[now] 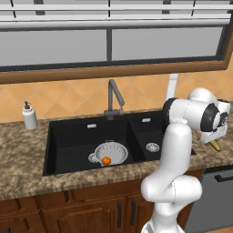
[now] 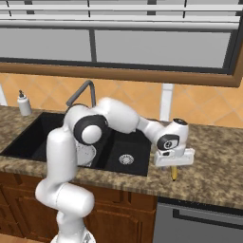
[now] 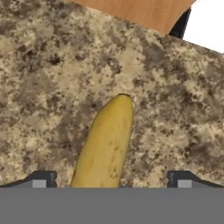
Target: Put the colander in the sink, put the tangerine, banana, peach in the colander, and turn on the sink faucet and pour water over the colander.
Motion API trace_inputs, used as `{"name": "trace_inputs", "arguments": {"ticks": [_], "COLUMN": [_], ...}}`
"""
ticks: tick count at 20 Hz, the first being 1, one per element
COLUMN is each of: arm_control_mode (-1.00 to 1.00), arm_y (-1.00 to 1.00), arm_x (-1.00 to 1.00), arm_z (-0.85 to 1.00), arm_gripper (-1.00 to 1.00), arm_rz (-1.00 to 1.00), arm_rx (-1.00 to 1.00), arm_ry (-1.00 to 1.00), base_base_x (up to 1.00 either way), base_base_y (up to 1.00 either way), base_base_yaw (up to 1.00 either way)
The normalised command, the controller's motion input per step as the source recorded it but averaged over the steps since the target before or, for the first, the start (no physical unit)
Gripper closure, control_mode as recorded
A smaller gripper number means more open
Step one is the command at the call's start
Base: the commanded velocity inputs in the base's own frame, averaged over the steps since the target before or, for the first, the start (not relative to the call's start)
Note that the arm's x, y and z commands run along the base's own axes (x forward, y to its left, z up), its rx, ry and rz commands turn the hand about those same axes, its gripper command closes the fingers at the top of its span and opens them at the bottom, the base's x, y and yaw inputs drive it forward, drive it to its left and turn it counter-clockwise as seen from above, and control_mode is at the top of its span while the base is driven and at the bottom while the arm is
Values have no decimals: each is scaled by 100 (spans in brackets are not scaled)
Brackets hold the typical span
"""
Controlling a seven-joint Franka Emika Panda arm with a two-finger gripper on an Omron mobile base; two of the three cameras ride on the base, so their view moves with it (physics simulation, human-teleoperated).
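Observation:
The white colander [image 1: 110, 150] sits in the left basin of the black sink [image 1: 68, 136], and the tangerine [image 1: 106, 160] lies inside it. On the counter right of the sink lies the banana [image 3: 105, 144]; its tip [image 2: 174, 173] pokes out under my hand. My gripper [image 3: 111, 180] hangs open just above it, fingertips [image 3: 42, 180] either side and apart from the fruit. A small pink-orange sliver beside my wrist is the peach [image 1: 199, 133], as far as I can tell. The dark faucet [image 1: 113, 98] stands behind the sink, no water running.
A white soap dispenser [image 1: 29, 116] stands on the counter left of the sink. The narrower right basin [image 1: 152, 146] has a silver drain. A grey dishwasher front [image 2: 204, 223] sits below the counter on the right. The tiled wall and window run behind.

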Motion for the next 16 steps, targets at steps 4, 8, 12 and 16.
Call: {"name": "trace_inputs", "arguments": {"ticks": [4, 8, 12, 16], "arm_control_mode": [-100, -100, -100, -100], "arm_y": [-17, -4, -6, 0], "arm_x": [33, 20, 1, -41], "arm_z": [-41, -38, -35, 5], "arm_gripper": [-100, 100, 100, 100], "arm_rz": [2, 1, 0, -6], "arm_rx": [0, 0, 0, 0], "arm_ry": [0, 0, -6, -29], "base_base_x": [0, 0, 0, 0], "base_base_y": [0, 0, 0, 0], "base_base_yaw": [0, 0, 0, 0]}}
